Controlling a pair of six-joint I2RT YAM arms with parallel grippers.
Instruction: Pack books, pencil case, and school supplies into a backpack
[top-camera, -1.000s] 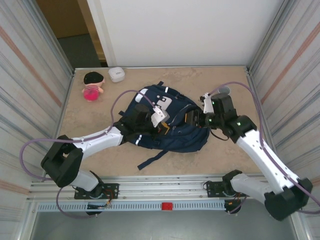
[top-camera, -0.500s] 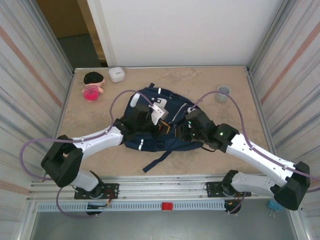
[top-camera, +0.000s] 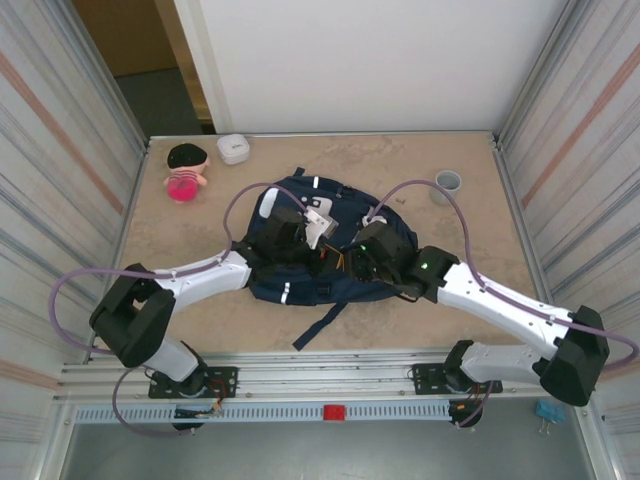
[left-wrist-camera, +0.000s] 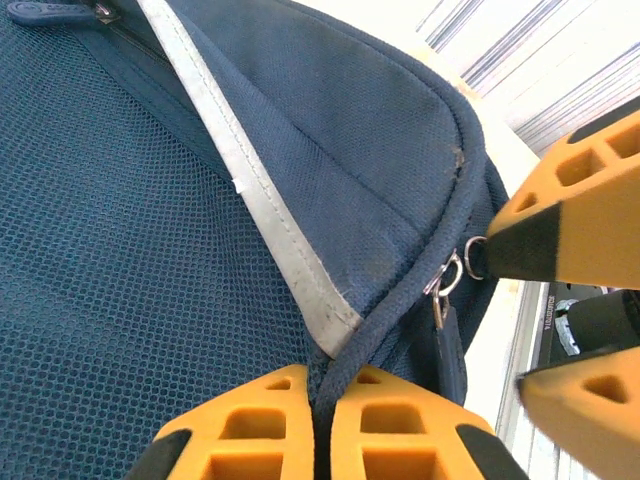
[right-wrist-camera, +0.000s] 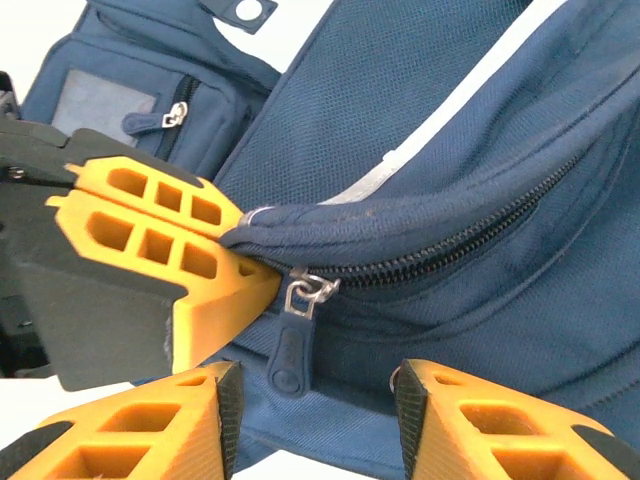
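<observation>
Since the earlier frame my right arm has swung in from beside the grey cup (top-camera: 447, 185) to the middle of the backpack (top-camera: 300, 198), which lies bunched at mid-table (top-camera: 480, 250). Bare tabletop lies open to the right and along the far edge. My left gripper (left-wrist-camera: 322, 385) is clamped tight on the backpack's corded seam, woven navy nylon beside mesh. My right gripper (right-wrist-camera: 315, 385) stands partly apart, astride the dangling zipper pull (right-wrist-camera: 288, 362), gripping nothing.
</observation>
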